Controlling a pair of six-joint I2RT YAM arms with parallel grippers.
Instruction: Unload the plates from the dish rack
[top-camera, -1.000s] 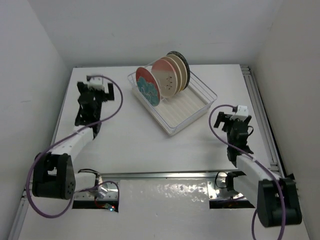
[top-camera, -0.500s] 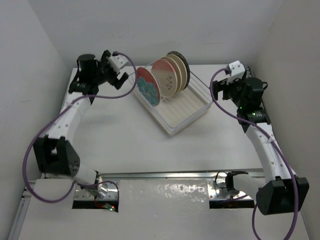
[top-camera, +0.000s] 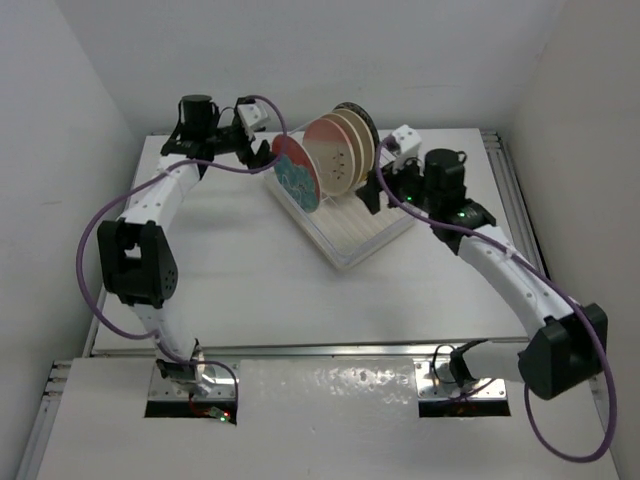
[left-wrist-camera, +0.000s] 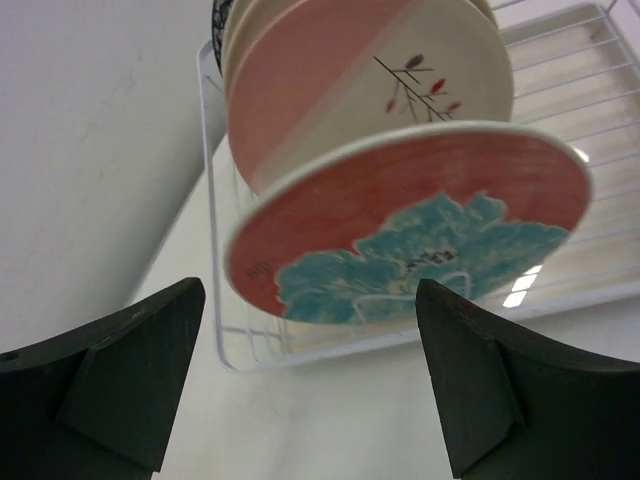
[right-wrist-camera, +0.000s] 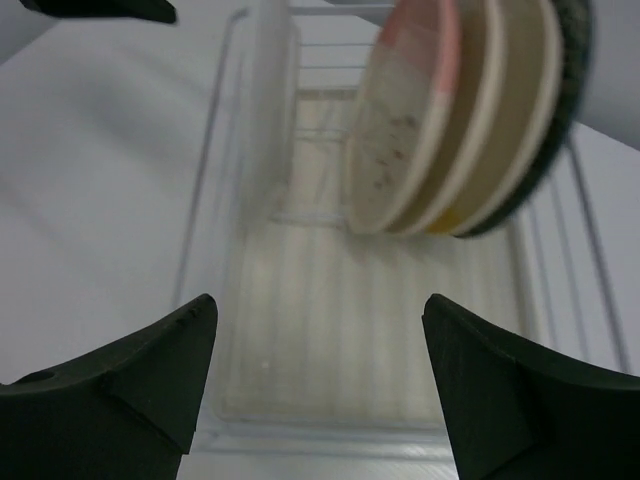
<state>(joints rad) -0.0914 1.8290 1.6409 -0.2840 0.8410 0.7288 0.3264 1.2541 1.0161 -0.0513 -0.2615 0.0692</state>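
The white wire dish rack (top-camera: 366, 231) stands at the back middle of the table, with several plates upright in it. The frontmost is the red-and-teal floral plate (top-camera: 296, 174) (left-wrist-camera: 420, 220). Behind it come a pink-and-cream plate (top-camera: 335, 152) (left-wrist-camera: 360, 80) (right-wrist-camera: 400, 110), more cream ones, and a dark-backed plate (top-camera: 361, 116) (right-wrist-camera: 562, 90) at the rear. My left gripper (top-camera: 260, 155) (left-wrist-camera: 310, 297) is open just left of the red-and-teal plate, facing it. My right gripper (top-camera: 376, 190) (right-wrist-camera: 320, 305) is open over the rack's right side, looking along the ridged tray (right-wrist-camera: 340, 340), with nothing between its fingers.
White walls close in the table at the back and on both sides. A metal rail (top-camera: 510, 200) runs along the right edge. The rack's wire rim (left-wrist-camera: 212, 200) stands lower than the left gripper, around the bottoms of the plates. Purple cables trail from both arms.
Both arms have swung up from the table's sides to the rack, the left one to the red-and-teal plate, the right one to the rack's right side. Both jaws have narrowed a little.
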